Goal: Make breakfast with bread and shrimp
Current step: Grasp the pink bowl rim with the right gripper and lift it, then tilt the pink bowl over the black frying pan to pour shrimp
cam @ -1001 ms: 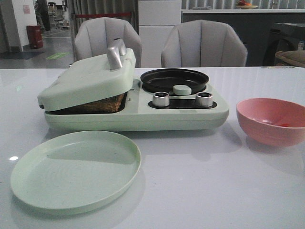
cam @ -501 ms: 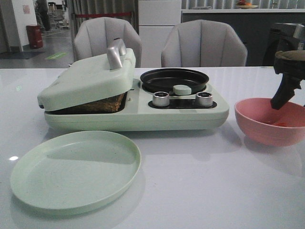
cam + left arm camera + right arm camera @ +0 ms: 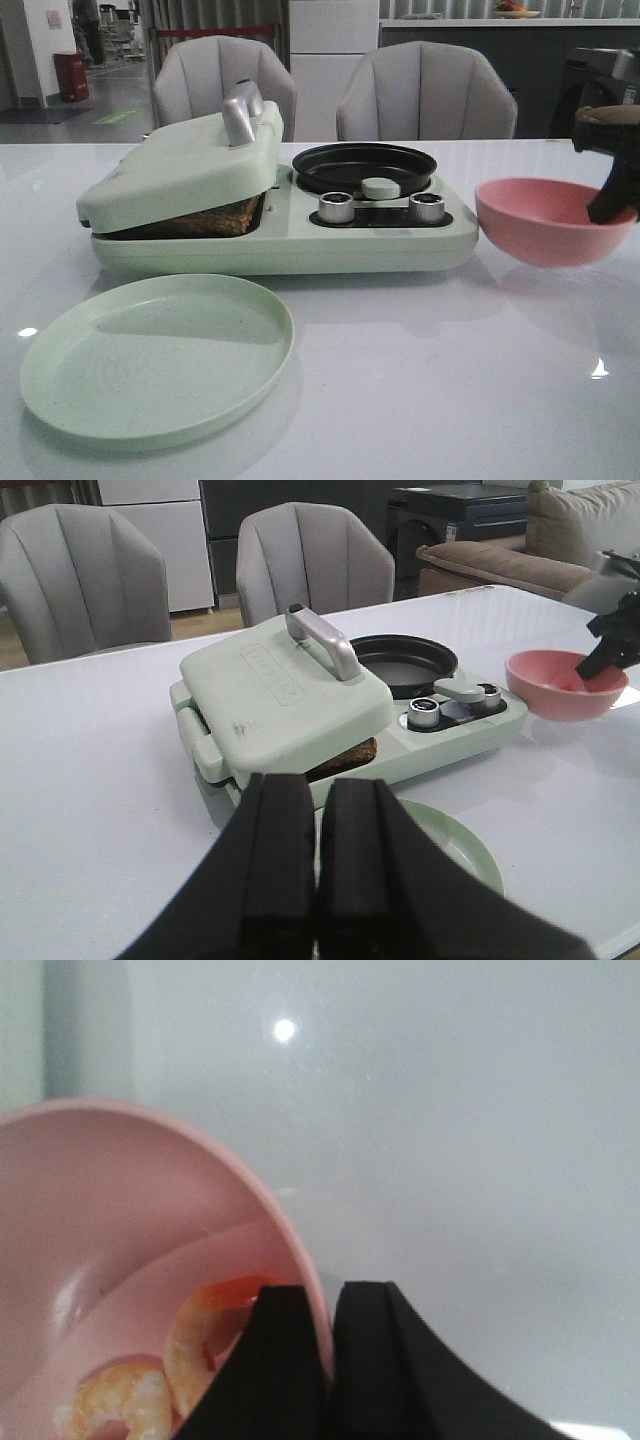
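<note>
Early stage: right gripper [image 3: 328,1360] pinches bowl [image 3: 548,220] rim, lifted; shrimp [image 3: 205,1335] inside, pan [image 3: 364,166] empty. Bread [image 3: 215,217] under lid. Left gripper [image 3: 318,860] closed, empty.

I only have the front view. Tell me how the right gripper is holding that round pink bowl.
Observer: The right gripper pinches the rim of the round pink bowl, one finger inside and one outside.
Operator: Report what's in the bowl.
Observer: A curved orange-pink shrimp lies at the bottom, with a paler curled piece beside it.
Operator: Now give me the left gripper.
Observer: The left gripper is shut on nothing, in the air on the near side of the round pale green plate.
</note>
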Available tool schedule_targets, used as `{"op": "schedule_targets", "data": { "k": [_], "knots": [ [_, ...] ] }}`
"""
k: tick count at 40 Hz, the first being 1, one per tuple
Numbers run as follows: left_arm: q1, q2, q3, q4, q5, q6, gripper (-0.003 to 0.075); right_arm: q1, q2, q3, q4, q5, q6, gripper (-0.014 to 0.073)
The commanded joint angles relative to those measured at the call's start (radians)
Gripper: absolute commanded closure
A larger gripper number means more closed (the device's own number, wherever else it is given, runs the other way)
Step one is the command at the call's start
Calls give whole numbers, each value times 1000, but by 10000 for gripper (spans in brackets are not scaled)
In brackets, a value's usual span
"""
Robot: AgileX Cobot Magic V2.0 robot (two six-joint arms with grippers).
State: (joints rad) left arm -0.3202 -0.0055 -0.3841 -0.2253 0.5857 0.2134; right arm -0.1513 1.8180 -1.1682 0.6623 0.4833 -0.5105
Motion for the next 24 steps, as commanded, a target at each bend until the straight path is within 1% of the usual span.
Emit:
{"op": "schedule_targets", "data": {
  "k": [1,8,13,15,18,24],
  "knots": [
    [-2,3,-25,-16,-80,-8,608,10,-103,-73,44,-2,-7,453],
    [-2,3,-25,-16,-80,-8,608,40,-134,-181,92,31,-7,454],
    [-2,3,-25,-16,-80,-8,608,72,-133,-238,194,-16,-8,454],
    [-2,3,-25,-16,-80,-8,608,85,-133,-245,240,-56,-11,454],
    [-2,3,-25,-16,-80,-8,608,109,-132,-245,320,-145,-51,454],
    [-2,3,-25,-16,-80,-8,608,178,-115,-244,394,-338,-220,456]
  ]
}}
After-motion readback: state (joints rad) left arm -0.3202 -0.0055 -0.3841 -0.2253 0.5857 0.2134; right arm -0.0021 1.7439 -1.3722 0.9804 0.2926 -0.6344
